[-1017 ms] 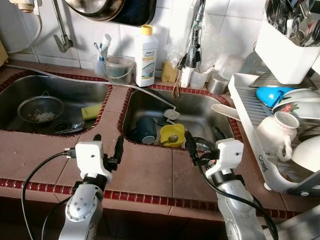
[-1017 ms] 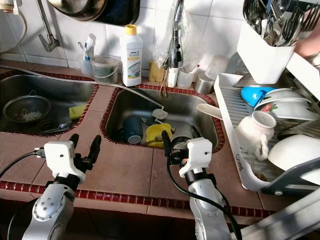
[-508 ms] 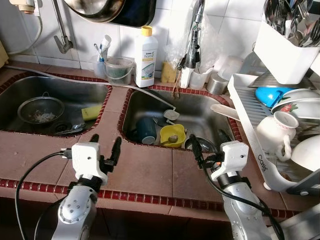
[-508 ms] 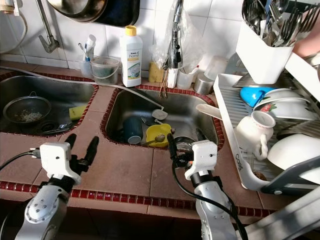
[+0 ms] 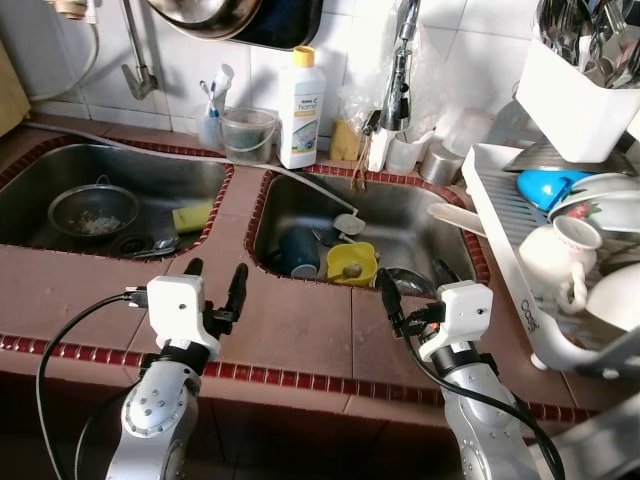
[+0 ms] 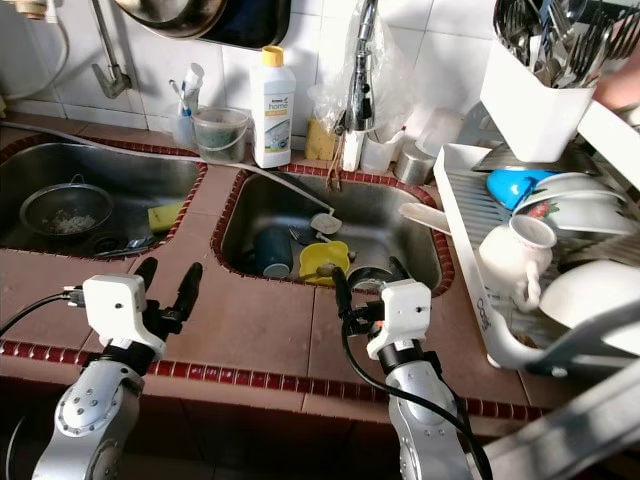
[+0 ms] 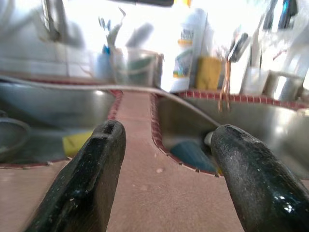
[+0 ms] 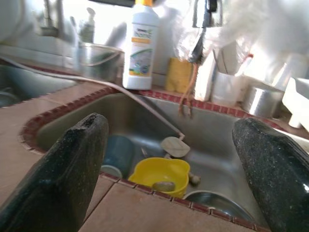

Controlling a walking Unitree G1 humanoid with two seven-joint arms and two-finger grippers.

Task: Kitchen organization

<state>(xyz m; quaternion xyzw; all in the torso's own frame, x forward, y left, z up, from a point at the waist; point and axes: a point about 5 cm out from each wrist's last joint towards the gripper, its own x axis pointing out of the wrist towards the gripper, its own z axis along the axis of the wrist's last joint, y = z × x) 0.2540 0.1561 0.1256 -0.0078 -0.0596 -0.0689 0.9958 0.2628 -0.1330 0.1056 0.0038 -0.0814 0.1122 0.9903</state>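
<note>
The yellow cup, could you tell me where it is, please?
The yellow cup lies in the right-hand sink basin, beside the dark blue cup.

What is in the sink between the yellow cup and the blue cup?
A metal utensil sits between them: in the left eye view the yellow cup lies beside the blue cup in the right sink.

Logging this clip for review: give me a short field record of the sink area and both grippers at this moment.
setting: tiled counter with two steel sinks
left sink: strainer, yellow sponge
right sink: yellow cup, dark blue cup
ledge: white detergent bottle
robot's right: dish rack with white teapot
left gripper: jaws open, over counter, empty
right gripper: jaws open, at right sink's near edge, empty
</note>
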